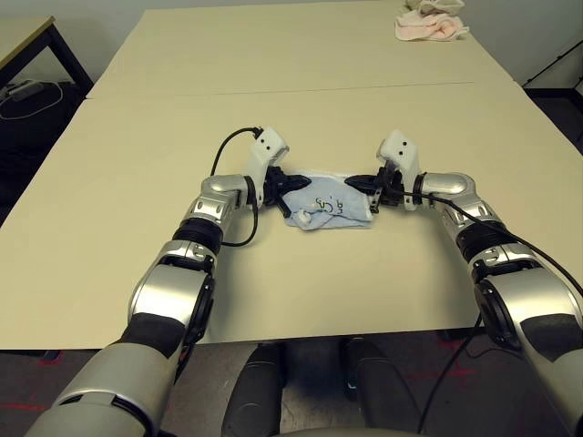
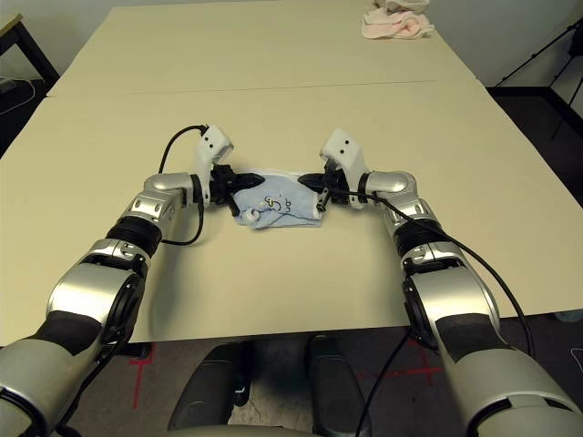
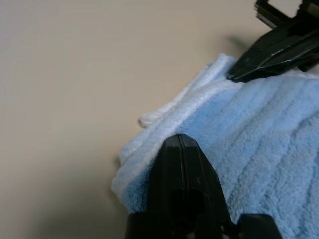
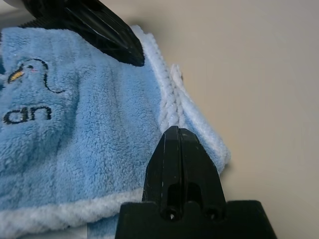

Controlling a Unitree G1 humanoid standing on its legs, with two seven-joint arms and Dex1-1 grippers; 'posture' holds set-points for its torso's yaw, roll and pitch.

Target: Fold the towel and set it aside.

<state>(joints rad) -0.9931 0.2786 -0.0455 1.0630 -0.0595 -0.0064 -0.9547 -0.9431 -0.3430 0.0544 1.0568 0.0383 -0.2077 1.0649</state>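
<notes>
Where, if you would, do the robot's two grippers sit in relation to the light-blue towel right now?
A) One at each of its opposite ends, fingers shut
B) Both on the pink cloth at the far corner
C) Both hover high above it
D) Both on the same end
A: the left gripper and right gripper meet opposite ends of the towel, fingers shut, far from the pink cloth.

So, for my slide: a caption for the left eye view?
Both grippers, left and right, shut at opposite ends of the blue towel.
</notes>
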